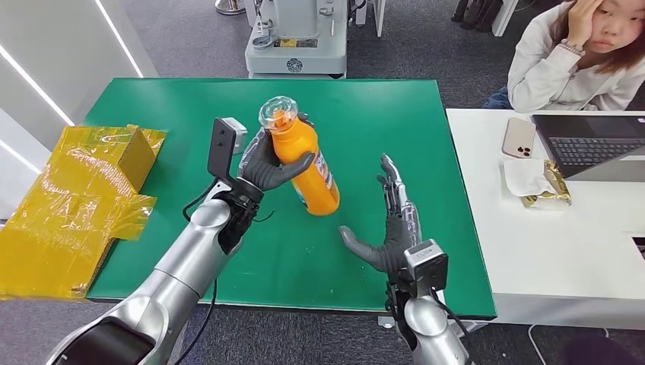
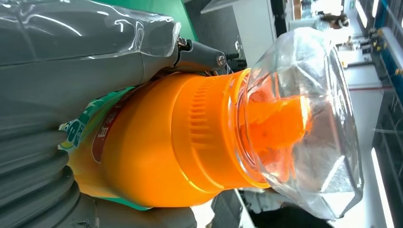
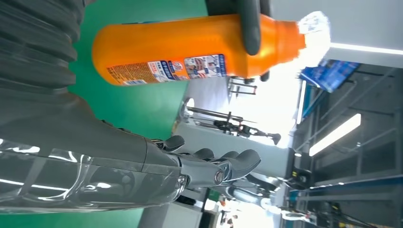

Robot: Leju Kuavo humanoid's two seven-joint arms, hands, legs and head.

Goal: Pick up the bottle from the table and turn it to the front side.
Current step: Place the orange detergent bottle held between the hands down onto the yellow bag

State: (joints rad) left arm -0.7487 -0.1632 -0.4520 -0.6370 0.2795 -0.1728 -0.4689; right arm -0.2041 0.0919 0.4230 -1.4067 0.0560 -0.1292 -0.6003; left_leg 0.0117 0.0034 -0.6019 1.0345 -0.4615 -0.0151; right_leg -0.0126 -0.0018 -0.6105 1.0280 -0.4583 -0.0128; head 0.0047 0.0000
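The orange bottle (image 1: 308, 169) is gripped by the left hand (image 1: 268, 166) and is held tilted over the middle of the green counter (image 1: 365, 106), its clear cap (image 1: 277, 112) pointing up and away from the robot. Dark fingers (image 1: 293, 165) are wrapped across the bottle's upper body, below the ribbed collar. The bottle's base is lifted well clear of the counter. A printed label (image 3: 166, 67) is seen along the bottle's side in the right wrist view. The right hand (image 1: 388, 228) is held open just beside the bottle, fingers straight, thumb spread, nothing in it. Crumpled yellow wrapping (image 1: 72, 205) lies at the counter's left edge. A person (image 1: 574, 53) is seated at a white desk (image 1: 563, 251) with a laptop (image 1: 593, 144).
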